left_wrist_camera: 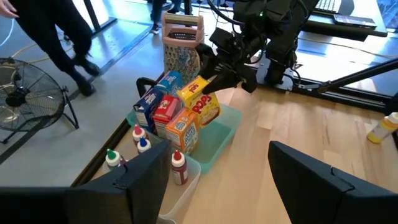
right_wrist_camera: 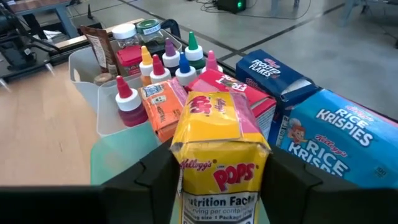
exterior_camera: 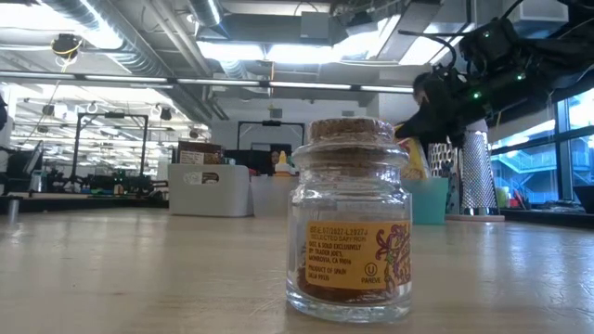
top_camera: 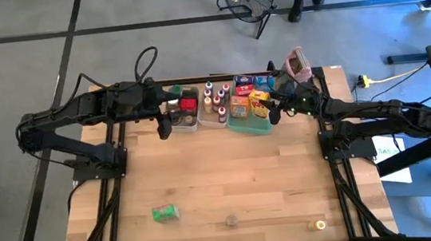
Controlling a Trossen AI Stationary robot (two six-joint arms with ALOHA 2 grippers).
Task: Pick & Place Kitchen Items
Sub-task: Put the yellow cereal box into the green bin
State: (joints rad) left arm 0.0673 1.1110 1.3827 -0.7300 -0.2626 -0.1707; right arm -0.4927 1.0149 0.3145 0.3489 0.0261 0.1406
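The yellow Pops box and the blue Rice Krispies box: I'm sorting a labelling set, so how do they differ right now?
The yellow Pops box sits between the right gripper jaws; the blue Rice Krispies box stands free beside it. The Pops box is yellow with red lettering and a crumpled top flap; the Rice Krispies box is blue with white lettering. Both are small Kellogg's cereal boxes at the green tray.

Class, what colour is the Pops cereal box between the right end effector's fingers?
Yellow, with red lettering: the cereal box shows best in the right wrist view.
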